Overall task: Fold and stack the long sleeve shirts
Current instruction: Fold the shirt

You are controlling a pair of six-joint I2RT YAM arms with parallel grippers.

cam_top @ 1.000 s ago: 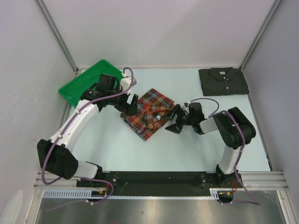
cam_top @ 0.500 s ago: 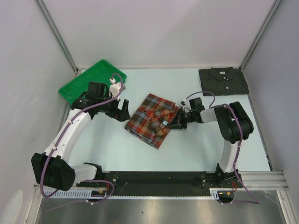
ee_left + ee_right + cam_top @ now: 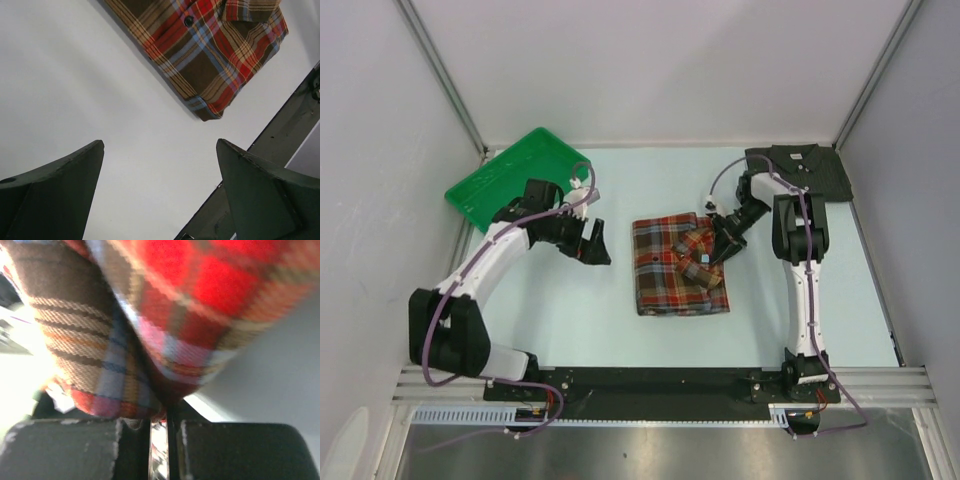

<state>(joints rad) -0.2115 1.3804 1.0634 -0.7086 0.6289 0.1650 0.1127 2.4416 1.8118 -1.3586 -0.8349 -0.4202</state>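
The folded red, brown and navy plaid shirt (image 3: 670, 268) lies flat mid-table. My right gripper (image 3: 713, 252) is shut on its right edge near the collar. In the right wrist view plaid cloth (image 3: 150, 315) fills the frame and is pinched in the gripper (image 3: 160, 415). The dark charcoal shirt (image 3: 820, 180) lies folded at the back right, partly behind the right arm. My left gripper (image 3: 598, 250) is open and holds nothing, just left of the plaid shirt and apart from it. The left wrist view shows the gripper (image 3: 160, 142) over bare table with the shirt's corner (image 3: 215, 50) beyond.
A green plastic tray (image 3: 505, 180) sits tilted at the back left corner, behind the left arm. Grey walls close in the table on three sides. The black base rail (image 3: 650, 382) runs along the near edge.
The right gripper shut on the plaid shirt's edge and dragged it right, turning it square. The left gripper came off the shirt and stays open beside it.
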